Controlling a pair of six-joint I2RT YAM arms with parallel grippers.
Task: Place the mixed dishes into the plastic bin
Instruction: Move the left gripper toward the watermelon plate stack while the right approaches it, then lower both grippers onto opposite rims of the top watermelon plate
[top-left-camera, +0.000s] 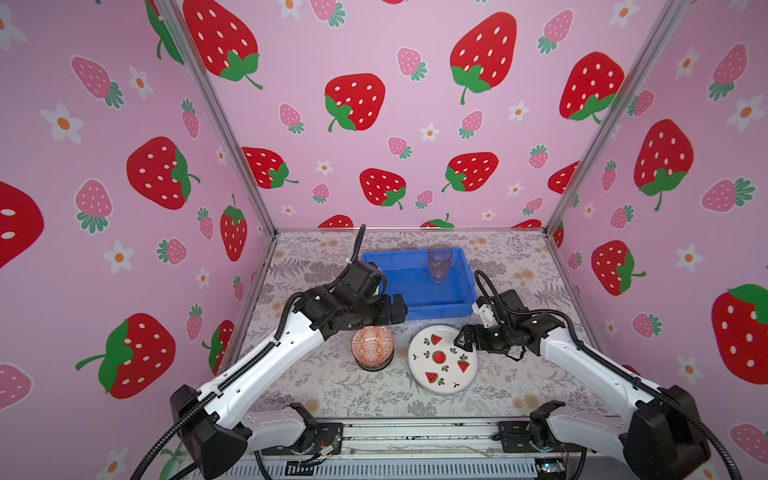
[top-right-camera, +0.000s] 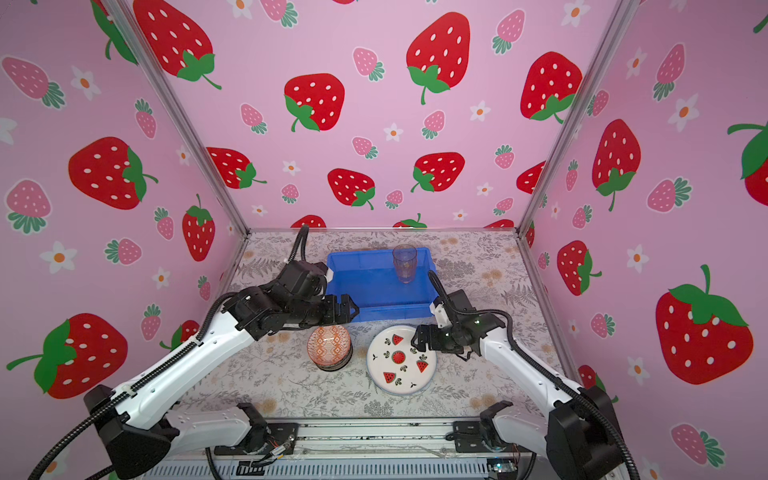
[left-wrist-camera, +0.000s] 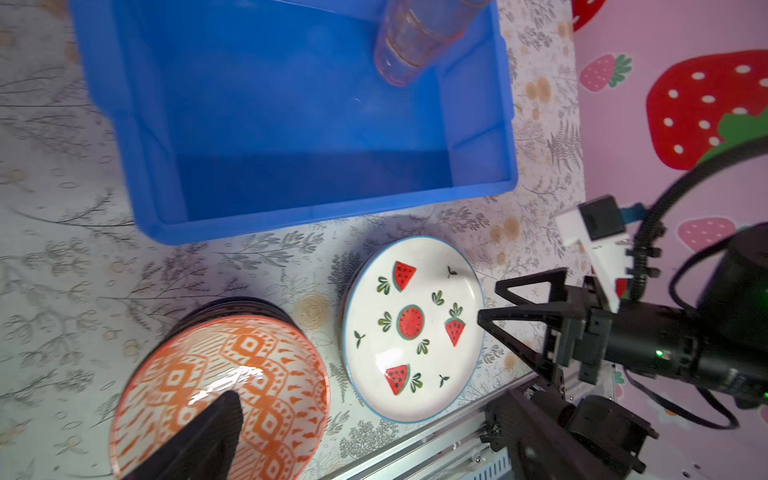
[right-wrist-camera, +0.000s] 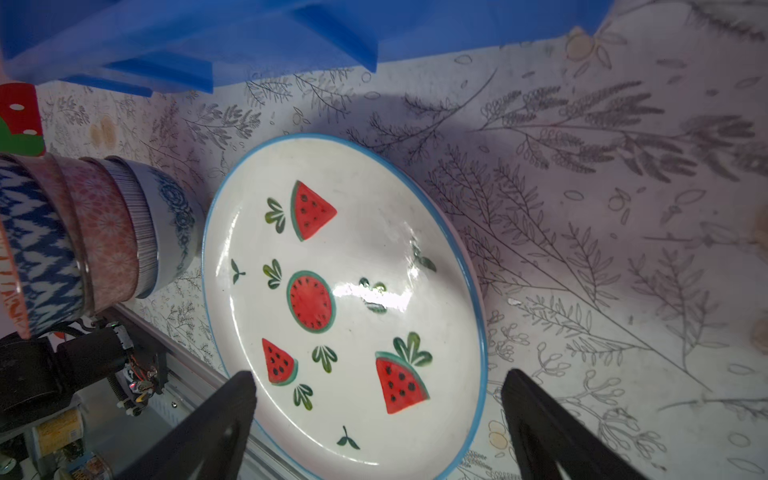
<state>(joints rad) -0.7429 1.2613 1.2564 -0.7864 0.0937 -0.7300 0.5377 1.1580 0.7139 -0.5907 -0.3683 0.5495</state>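
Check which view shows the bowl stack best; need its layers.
Right wrist view: it sees the bowl stack side-on, with several differently patterned bowls layered. Both top views look down at a slant, so only the orange top bowl and a dark rim beneath show. Left wrist view shows that bowl closer, with the same limitation.

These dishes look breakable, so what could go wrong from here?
The watermelon plate lies flat, so the open right hand may get only a thin rim grip and drop it. The open left hand hovers over stacked bowls; lifting the top one could tip the stack. The tumbler standing in the bin could be knocked over.
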